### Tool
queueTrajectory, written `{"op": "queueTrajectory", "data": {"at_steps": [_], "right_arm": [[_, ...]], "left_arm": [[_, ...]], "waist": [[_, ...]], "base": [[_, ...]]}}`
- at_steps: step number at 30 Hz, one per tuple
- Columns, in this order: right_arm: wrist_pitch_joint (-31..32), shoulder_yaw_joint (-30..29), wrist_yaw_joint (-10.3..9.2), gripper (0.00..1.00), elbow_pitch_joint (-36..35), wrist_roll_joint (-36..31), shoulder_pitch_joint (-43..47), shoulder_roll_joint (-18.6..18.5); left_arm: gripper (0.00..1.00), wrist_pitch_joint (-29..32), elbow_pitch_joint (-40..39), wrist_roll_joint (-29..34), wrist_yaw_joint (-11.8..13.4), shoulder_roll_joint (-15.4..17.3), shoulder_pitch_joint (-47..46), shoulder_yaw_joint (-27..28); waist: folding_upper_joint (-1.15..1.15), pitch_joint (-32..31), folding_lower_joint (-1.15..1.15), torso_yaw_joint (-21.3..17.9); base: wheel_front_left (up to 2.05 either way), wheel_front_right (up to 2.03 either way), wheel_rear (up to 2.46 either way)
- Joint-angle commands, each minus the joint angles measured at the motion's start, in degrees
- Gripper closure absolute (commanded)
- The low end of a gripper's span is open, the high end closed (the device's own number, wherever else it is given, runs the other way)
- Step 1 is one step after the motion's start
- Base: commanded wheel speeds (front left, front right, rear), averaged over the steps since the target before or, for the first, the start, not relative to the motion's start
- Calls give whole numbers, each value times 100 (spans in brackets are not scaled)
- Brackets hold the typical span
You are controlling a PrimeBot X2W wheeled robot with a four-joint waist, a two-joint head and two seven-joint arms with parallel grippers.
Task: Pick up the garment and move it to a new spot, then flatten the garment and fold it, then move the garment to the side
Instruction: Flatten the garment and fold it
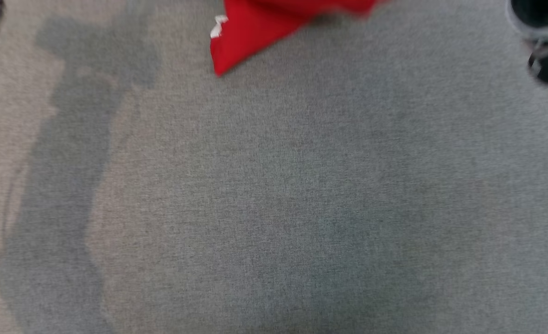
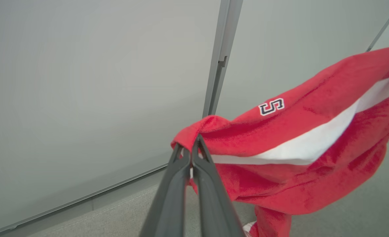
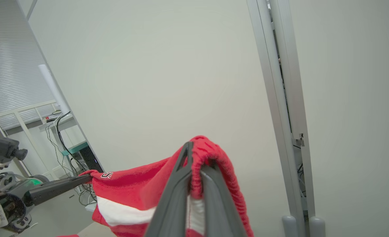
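aloft, left gripper and right gripper each clamp the garment, stretched lengthwise between them.

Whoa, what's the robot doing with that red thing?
It is holding a red garment with a white stripe up in the air, stretched between its two arms. The left gripper and the right gripper each have their jaws shut on an edge of it. A corner dangles over the grey cloth surface below.

strung betw. left gripper at one end of garment & right gripper at other end, over fabric surface; wall behind; in head view, a corner at top ctr, w/ surface before it.
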Motion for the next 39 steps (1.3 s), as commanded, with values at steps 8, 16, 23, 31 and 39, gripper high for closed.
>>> {"op": "queueTrajectory", "data": {"at_steps": [8,16,23,31,39], "right_arm": [[-668,-167,2,100,468,-160,-1609,180],[-685,-85,1,100,444,-101,-1293,320],[-569,1049,1,100,463,521,-256,97],[-214,2089,1,100,259,1276,905,-256],[248,2974,1,100,-434,2070,2244,-855]], "left_arm": [[100,-826,1003,280,-8,-173,-1774,-305],[100,-1227,1404,-30,-8,-360,-1978,-905],[100,-744,1491,-674,-9,-208,-1060,-1690],[100,-244,1106,-1269,-9,317,265,-2410],[100,261,191,-2115,-9,961,1895,-2985]], "waist": [[0,646,0,15],[0,493,0,38],[0,103,0,47],[0,-697,0,-32],[0,-1943,0,-55]], "base": [[0,0,0],[0,0,0],[0,0,0],[0,0,0],[0,0,0]]}}
